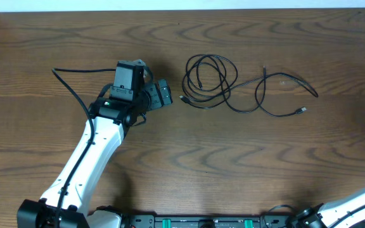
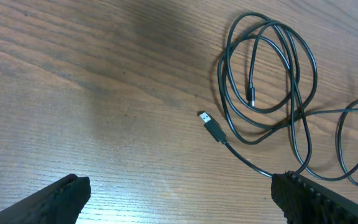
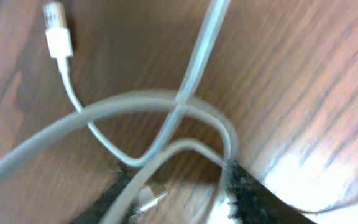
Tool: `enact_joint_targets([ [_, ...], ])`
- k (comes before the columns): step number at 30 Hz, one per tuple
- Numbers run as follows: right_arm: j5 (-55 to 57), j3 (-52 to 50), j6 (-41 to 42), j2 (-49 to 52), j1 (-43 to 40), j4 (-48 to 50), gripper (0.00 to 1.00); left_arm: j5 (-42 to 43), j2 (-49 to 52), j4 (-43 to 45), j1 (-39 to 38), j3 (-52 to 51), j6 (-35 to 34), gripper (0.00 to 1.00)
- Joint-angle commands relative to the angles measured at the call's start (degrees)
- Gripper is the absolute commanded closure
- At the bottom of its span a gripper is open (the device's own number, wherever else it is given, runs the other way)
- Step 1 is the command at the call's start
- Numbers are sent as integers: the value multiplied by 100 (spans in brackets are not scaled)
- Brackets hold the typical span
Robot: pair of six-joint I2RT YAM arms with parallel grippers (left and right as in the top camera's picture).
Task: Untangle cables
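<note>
Black cables (image 1: 209, 79) lie in a loose coil on the wooden table (image 1: 246, 164), with a further loop (image 1: 277, 95) trailing right. My left gripper (image 1: 163, 95) is just left of the coil, wide open and empty (image 2: 179, 199). In the left wrist view a USB plug (image 2: 211, 126) lies ahead of it and the coil (image 2: 291, 74) is beyond. The right wrist view is blurred. It shows a white cable (image 3: 135, 106) looped and crossing itself, its white plug (image 3: 57, 31) at top left. My right gripper (image 3: 173, 199) stands partly apart around the strands, a small metal plug (image 3: 151, 196) between its fingers.
The left arm (image 1: 87, 158) reaches up from the bottom left, its own black wire (image 1: 75, 95) curving beside it. Only part of the right arm (image 1: 360, 202) shows, at the overhead view's bottom right corner. A pale edge (image 1: 170, 5) runs along the table's far side.
</note>
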Motion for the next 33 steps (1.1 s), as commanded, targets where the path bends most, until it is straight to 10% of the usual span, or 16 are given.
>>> enact_joint_targets([
  [1, 13, -26, -192, 81, 33, -203, 74, 13, -59, 0, 0, 0, 9, 0],
  [7, 31, -26, -192, -55, 26, -723, 99, 11, -59, 0, 0, 0, 9, 0],
  [33, 1106, -26, 31, -2981, 328, -2411, 99, 13, -59, 0, 0, 0, 9, 0],
])
